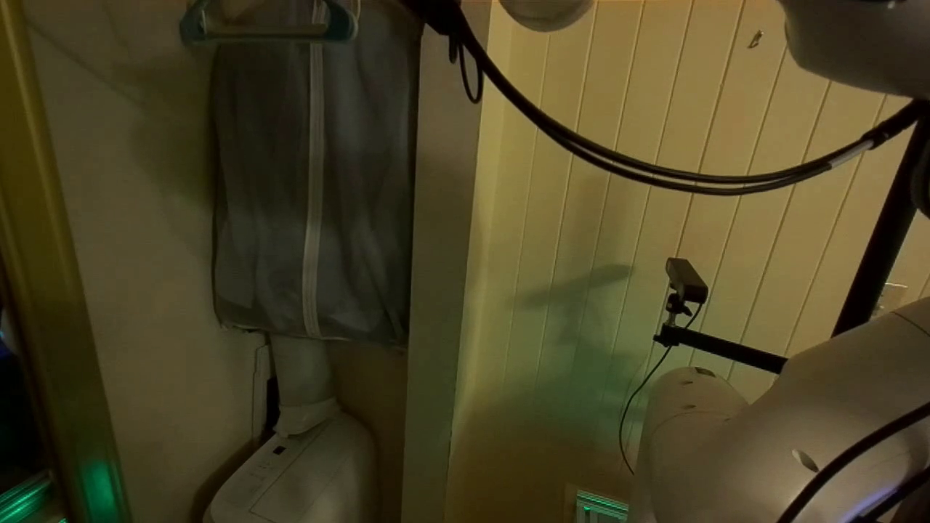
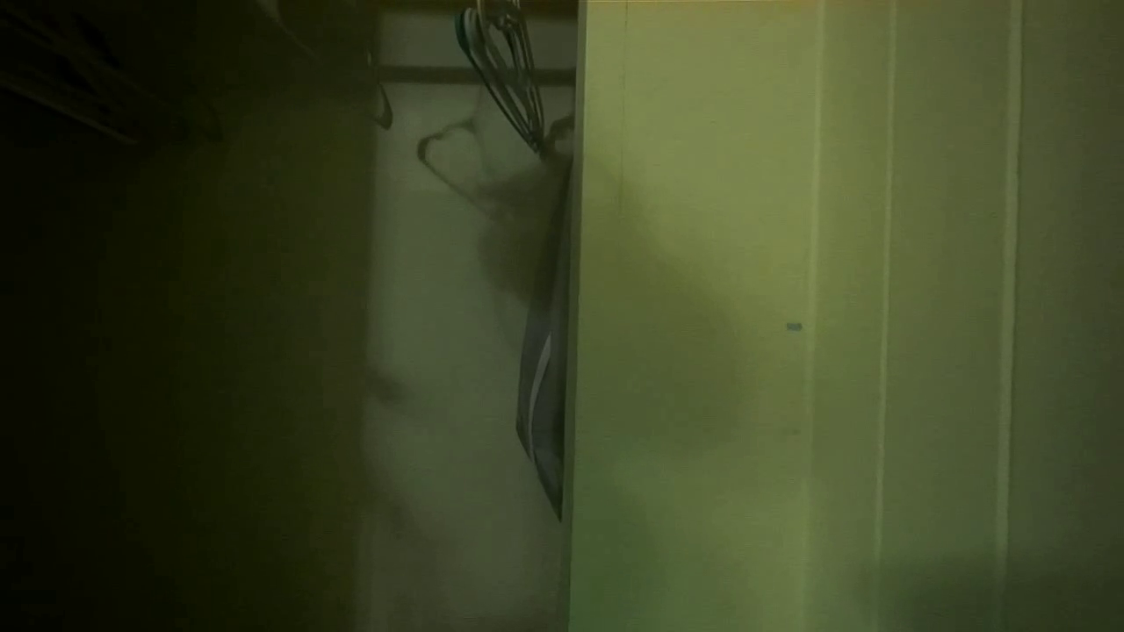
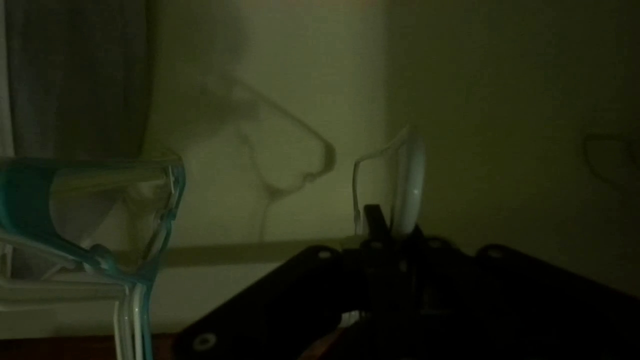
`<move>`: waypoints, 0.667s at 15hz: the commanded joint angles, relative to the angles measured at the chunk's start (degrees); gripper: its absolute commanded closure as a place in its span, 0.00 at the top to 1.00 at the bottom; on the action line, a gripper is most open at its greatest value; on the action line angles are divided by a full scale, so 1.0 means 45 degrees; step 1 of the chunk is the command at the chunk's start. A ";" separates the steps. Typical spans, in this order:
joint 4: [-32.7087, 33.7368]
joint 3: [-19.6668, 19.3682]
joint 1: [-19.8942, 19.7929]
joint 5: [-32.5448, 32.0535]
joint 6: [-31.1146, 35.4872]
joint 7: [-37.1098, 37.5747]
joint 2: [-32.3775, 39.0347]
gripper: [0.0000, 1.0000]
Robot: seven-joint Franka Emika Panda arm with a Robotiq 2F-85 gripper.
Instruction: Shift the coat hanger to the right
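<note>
A pale coat hanger (image 3: 412,180) shows in the wrist view, which stands upside down. My dark gripper (image 3: 395,225) is shut on it, with the hanger between the fingertips. The gripped part and the hook are hidden by the fingers and darkness. A hanger end (image 2: 384,110) shows near the wall corner in an exterior view; I cannot tell whether it is the held one. Teal and white hangers (image 3: 160,235) hang bunched to the left in the wrist view. A teal hanger (image 1: 338,25) shows in front of the grey cloth (image 1: 363,181). The gripper is not seen in either exterior view.
The bunched hangers (image 2: 505,79) hang beside the partition edge (image 2: 580,351). A wall rail (image 3: 215,252) runs behind. Black cables (image 1: 654,174) loop from the arm (image 1: 799,436). A white machine (image 1: 305,472) stands below the cloth. A small camera (image 1: 686,280) sits on a bracket.
</note>
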 commanded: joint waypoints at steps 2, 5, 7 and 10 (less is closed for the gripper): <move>-0.2039 0.0406 -0.1407 -0.0794 0.0814 0.0675 -0.1617 0.02; -0.2627 0.0612 -0.2049 -0.0919 0.0642 0.0928 -0.1992 0.02; -0.2948 0.0707 -0.2161 -0.0882 0.0604 0.0944 -0.2074 0.02; -0.3180 0.0922 -0.2409 -0.0858 0.0781 0.1164 -0.1987 0.02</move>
